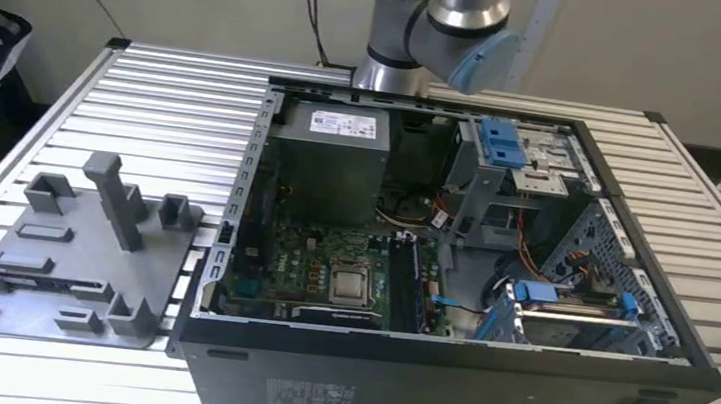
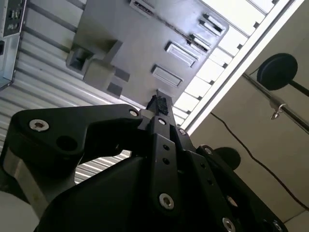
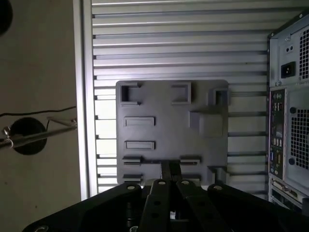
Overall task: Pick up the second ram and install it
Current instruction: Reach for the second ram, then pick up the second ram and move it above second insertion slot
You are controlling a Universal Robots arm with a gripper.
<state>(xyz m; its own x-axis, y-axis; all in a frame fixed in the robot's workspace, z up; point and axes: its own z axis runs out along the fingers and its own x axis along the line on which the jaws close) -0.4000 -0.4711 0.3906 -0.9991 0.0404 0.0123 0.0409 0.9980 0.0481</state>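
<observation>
Gripper [image 3: 170,169]: in both wrist views [image 2: 159,104] the fingertips met with no gap seen and nothing between them. Clenched and empty.

Ram [image 1: 42,280]: read as the thin dark stick standing on edge in the long holder of the tray [image 1: 67,252]. It sat on the part of the tray nearest the exterior camera. The tray rested on the table [image 1: 141,119] just beside the open case [image 1: 448,392], on the exterior view's left. The ram was not yet lifted and not yet in the case.

Key relation: in the first wrist view the ram [image 3: 149,161] showed as a dark line between two end brackets on the tray [image 3: 169,130]. The fingertips only overlapped that line in the view; they hung off to one side, not over the ram. The whole tray fitted in that view, so the gripper was judged to hang well above it, not at grasp height.

Long axis: the ram ran the same way as the two fingers sat side by side. By that reading, the closing direction lay along the stick's length and not across its thin faces. This was a judgement from one view, not confirmed.

The second wrist view showed the tray [image 2: 135,48] beyond the fingertips. The ram could not be picked out there with confidence.
</observation>
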